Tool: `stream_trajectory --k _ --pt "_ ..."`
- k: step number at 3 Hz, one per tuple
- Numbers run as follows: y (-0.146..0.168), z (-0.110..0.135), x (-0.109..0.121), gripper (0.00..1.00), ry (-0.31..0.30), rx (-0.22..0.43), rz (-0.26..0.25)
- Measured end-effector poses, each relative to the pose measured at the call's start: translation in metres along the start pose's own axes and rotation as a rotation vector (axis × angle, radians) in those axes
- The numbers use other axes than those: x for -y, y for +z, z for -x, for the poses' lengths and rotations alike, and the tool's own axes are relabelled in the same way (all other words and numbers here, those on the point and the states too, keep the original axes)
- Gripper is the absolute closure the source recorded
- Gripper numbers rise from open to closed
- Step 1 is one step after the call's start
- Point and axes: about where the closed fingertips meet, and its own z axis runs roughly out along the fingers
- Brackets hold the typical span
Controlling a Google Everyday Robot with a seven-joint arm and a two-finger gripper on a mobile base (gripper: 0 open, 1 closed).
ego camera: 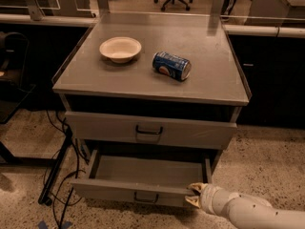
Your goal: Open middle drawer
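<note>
The middle drawer (124, 191), lower centre, stands pulled well out. The end effector (193, 195) sits at the right end of its front panel; it is slightly open. Any further pull should run straight outward, lest the off-centre contact skew it. A bowl (120, 48) and a toppled can (171, 66) lie on the tabletop (143, 82) above; cables (59, 175) trail lower left.

Worktop (143, 82): smooth grey metal, matt.
Middle drawer (114, 190): the same dull grey sheet metal; handle (146, 198) black.
Bowl (120, 48): off-white, matt, paper-like.
Can (171, 66): glossy blue printed metal.
Pincer (192, 195), at the drawer's right front corner: yellowish tips, smooth cream plastic-looking casing.
Floor (267, 161): speckled, rough-looking.
</note>
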Motion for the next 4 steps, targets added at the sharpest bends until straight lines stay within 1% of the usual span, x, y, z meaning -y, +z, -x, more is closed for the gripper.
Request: stream_trajectory --k 1,3,4 --pt "0.0000 0.0000 0.0000 0.56 0.000 0.000 0.000" --pt "0.0000 0.0000 0.0000 0.09 0.000 0.000 0.000" --pt "0.0001 0.0000 0.0000 0.21 0.000 0.000 0.000"
